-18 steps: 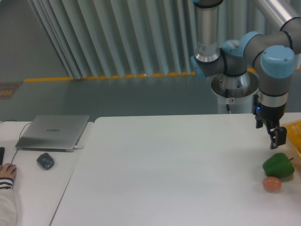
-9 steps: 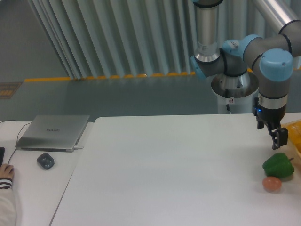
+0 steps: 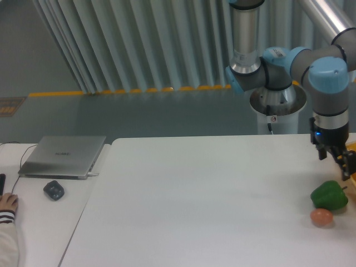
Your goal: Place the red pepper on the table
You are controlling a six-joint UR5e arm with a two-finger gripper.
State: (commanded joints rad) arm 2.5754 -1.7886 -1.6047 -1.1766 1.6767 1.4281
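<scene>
No red pepper is seen on the table (image 3: 183, 200), and the gripper (image 3: 346, 166), at the frame's right edge, is open.

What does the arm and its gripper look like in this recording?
The arm has silver-grey metal tubes joined by grey joints with light blue caps, rising from a round metallic base. A thin black cable runs down near the base. The wrist section ends in a small black gripper with dark fingers; a tiny blue light glows on its upper part.
</scene>
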